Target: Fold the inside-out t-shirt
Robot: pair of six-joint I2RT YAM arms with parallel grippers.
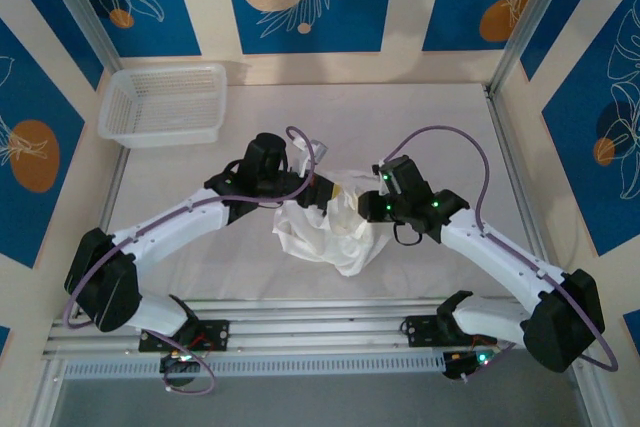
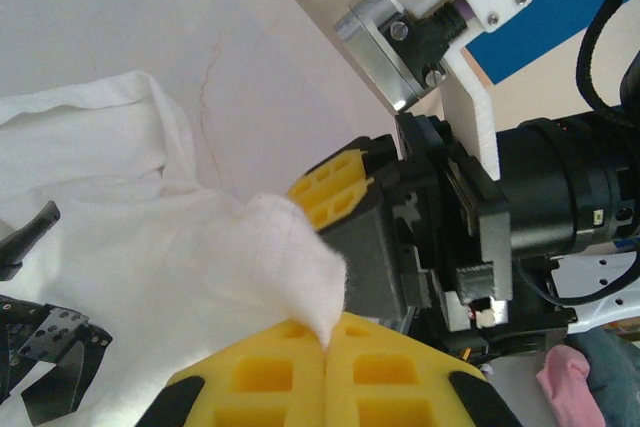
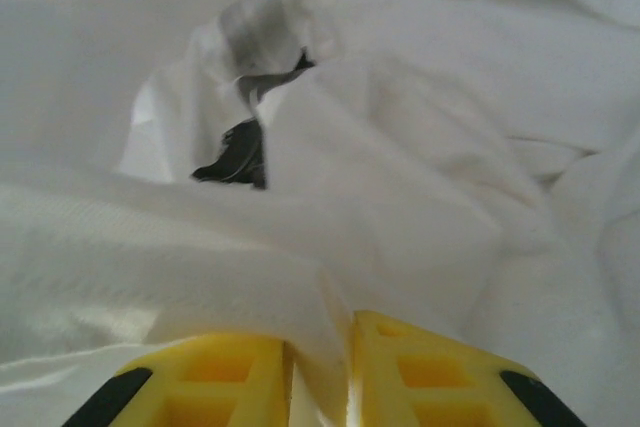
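The inside-out t-shirt (image 1: 322, 235) is a bunched white heap at the middle of the table, lifted between both arms. My left gripper (image 1: 323, 190) comes in from the left and is shut on a pinched corner of the white fabric (image 2: 150, 237), which rises out from between its yellow fingertips (image 2: 328, 342). My right gripper (image 1: 366, 199) meets it from the right. A fold of the shirt (image 3: 400, 147) sits between its nearly closed yellow fingers (image 3: 320, 352). In the left wrist view, one of the right gripper's fingers (image 2: 330, 187) sits just behind the pinched corner.
A white plastic mesh basket (image 1: 165, 102) stands at the back left of the table (image 1: 440, 117). Metal frame posts (image 1: 520, 22) rise at the back corners. A pink object (image 2: 570, 382) lies at the lower right of the left wrist view.
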